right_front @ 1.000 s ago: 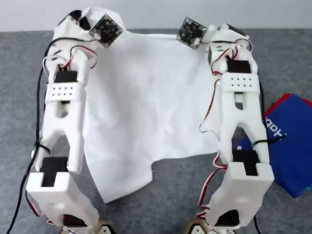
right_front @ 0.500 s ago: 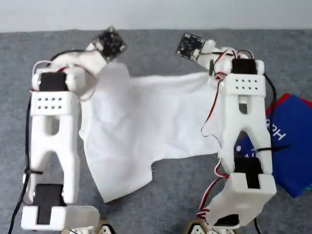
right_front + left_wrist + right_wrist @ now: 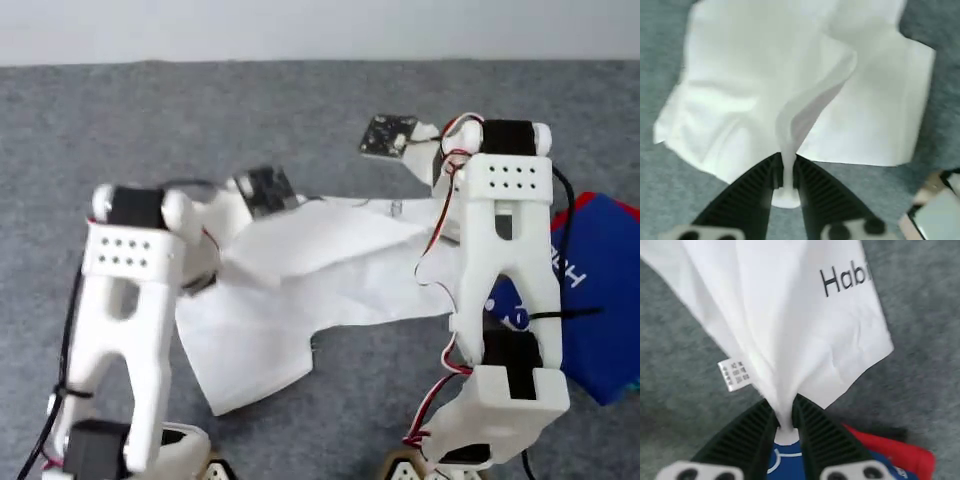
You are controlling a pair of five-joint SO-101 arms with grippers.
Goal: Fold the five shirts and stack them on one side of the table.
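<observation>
High view has the white shirt (image 3: 300,290) lying on the grey worktop (image 3: 250,110) between the two arms, with its far edge lifted and draped back over the rest. Left wrist view: the left hand (image 3: 785,176) is pinching a raised fold of that shirt, the fabric squeezed between its black ribbed fingers (image 3: 755,185). Right wrist view is the same deal: the right hand (image 3: 785,422) is clamped on a bunched corner of the cloth, and a small care label (image 3: 733,375) hangs just beside the pinched bit. Over by the right arm a folded blue shirt (image 3: 600,300) sits on the worktop, with a bit of red fabric (image 3: 892,452) showing along its edge.
</observation>
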